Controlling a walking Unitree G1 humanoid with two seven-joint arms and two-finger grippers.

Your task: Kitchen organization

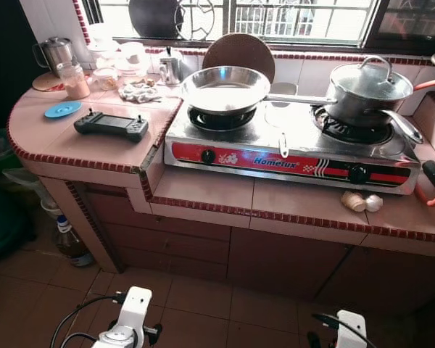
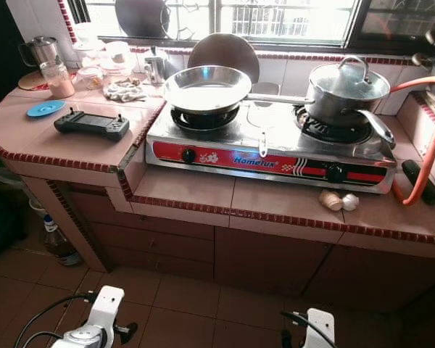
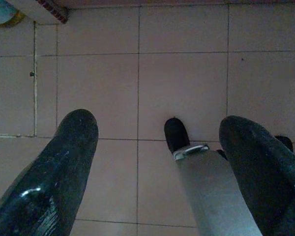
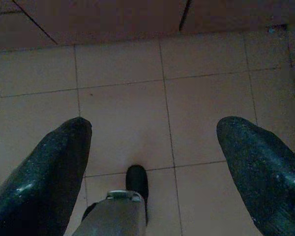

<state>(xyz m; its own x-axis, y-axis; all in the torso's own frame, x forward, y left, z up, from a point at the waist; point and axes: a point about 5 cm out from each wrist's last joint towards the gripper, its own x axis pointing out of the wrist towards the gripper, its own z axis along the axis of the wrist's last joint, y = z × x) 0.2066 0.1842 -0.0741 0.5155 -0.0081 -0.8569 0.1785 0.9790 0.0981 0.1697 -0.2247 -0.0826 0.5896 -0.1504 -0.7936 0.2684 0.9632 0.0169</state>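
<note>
A steel frying pan [image 1: 225,88] rests on the left burner of a two-burner gas stove [image 1: 290,148]. On the right burner stands a lidded steel pot [image 1: 366,90]. A black handheld controller [image 1: 112,126] and a blue lid [image 1: 62,109] lie on the left counter. A piece of ginger and a garlic bulb [image 1: 361,202] sit on the ledge in front of the stove. My left arm [image 1: 130,319] and right arm [image 1: 348,330] hang low in front of the counter. The left gripper [image 3: 157,125] and right gripper [image 4: 156,129] are both open above the floor tiles, holding nothing.
Jars, cups and a kettle [image 1: 54,52] crowd the back left corner of the tiled counter [image 1: 51,138]. An orange gas hose [image 2: 428,145] loops at the right. A bottle [image 1: 69,243] stands on the floor by the counter's left end. Brown cabinet fronts [image 1: 275,261] face me.
</note>
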